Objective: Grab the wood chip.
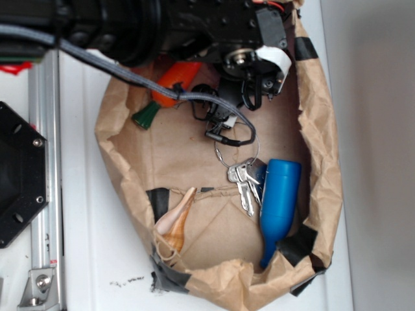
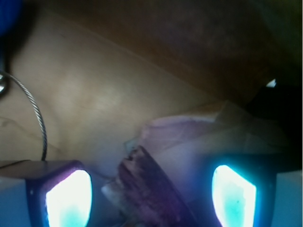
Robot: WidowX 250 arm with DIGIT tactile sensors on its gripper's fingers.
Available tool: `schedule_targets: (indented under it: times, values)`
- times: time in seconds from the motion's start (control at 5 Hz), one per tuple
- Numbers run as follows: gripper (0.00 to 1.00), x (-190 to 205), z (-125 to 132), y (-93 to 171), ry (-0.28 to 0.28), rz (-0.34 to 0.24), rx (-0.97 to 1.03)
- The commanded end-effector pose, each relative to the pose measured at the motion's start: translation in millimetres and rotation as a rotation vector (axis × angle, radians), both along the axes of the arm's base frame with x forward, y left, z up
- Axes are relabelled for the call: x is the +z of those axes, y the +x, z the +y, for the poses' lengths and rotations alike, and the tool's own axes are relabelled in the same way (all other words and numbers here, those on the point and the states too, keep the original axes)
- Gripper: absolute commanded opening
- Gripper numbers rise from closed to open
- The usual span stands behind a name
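The wood chip (image 2: 151, 189) is a dark brown streaky sliver with a ragged, paler tip. In the wrist view it lies on the brown paper between my two fingers. My gripper (image 2: 151, 201) is open, and its glowing pads (image 2: 68, 198) stand wide apart on either side of the chip without touching it. In the exterior view my gripper (image 1: 220, 123) hangs low inside the paper tray near its back. The arm and gripper hide the chip there.
The cut-down brown paper bag (image 1: 324, 162) forms a walled tray. It holds an orange toy carrot (image 1: 172, 81), a key ring with keys (image 1: 243, 181), a blue bottle (image 1: 280, 194) and a tan seashell (image 1: 175, 220). Black tape patches (image 1: 159, 201) sit on the paper. A metal rail (image 1: 42, 162) runs on the left.
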State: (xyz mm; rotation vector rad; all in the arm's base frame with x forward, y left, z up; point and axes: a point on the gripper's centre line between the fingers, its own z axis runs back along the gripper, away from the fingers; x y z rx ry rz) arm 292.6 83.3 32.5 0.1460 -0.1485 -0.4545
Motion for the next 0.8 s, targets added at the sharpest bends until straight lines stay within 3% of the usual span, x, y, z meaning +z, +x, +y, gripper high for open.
schedule_targets:
  times: [0.0, 0.4, 0.6]
  values:
    - [1.00, 1.2, 5.0, 12.1, 0.036, -0.046, -0.029]
    - [1.00, -0.5, -0.7, -22.7, -0.054, 0.025, -0.102]
    - [0.00, 2.1, -0.5, -25.3, -0.049, 0.010, -0.067]
